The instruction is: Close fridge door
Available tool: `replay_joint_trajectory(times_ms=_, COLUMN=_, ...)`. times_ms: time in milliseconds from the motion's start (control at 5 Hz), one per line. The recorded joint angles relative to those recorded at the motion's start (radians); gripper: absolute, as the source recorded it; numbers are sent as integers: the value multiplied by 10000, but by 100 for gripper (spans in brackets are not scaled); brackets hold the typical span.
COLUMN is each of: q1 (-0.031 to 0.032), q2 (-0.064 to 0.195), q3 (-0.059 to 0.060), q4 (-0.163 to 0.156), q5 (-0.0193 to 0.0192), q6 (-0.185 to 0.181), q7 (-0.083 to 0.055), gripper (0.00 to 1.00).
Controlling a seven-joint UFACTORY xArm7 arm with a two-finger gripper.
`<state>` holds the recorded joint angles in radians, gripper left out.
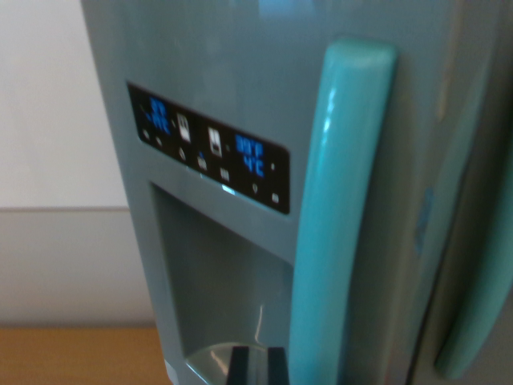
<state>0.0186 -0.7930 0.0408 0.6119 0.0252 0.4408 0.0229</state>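
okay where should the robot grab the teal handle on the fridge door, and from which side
Probably the handle's straight middle section, below its rounded top. It is a long, upright bar standing proud of the door face, so approaching head-on with the gripper jaws straddling its narrow width looks best. The picture is blurred, so clearance behind is uncertain.

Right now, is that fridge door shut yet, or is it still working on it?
Hard to say. The camera sits close to the fridge door, near its handle. The gripper barely shows at the bottom edge, holding nothing visible. Whether the door has sealed cannot be seen.
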Motion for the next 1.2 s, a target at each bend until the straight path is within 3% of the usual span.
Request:
replay_joint_trajectory(times_ms=400, q1=0, q2=1265, q3=1, q4=680, q5=0, q6=0, q7=0, gripper=100)
replay_joint_trajectory(times_ms=600, q1=0, q2=1265, q3=1, q4=680, q5=0, q6=0, q7=0, gripper=100)
replay_joint_trajectory(times_ms=800, q1=0, q2=1801, q3=-6, q4=1081, q5=0, q6=-1, q7=0, gripper=100)
replay_joint_trajectory(times_ms=1000, q1=0, q2=1801, q3=-6, q4=1081, q5=0, q6=-1, q7=0, gripper=100)
replay_joint_trajectory(times_ms=1200, q1=0, q2=2305, q3=-94, q4=1438, q5=0, q6=-2, q7=0, gripper=100)
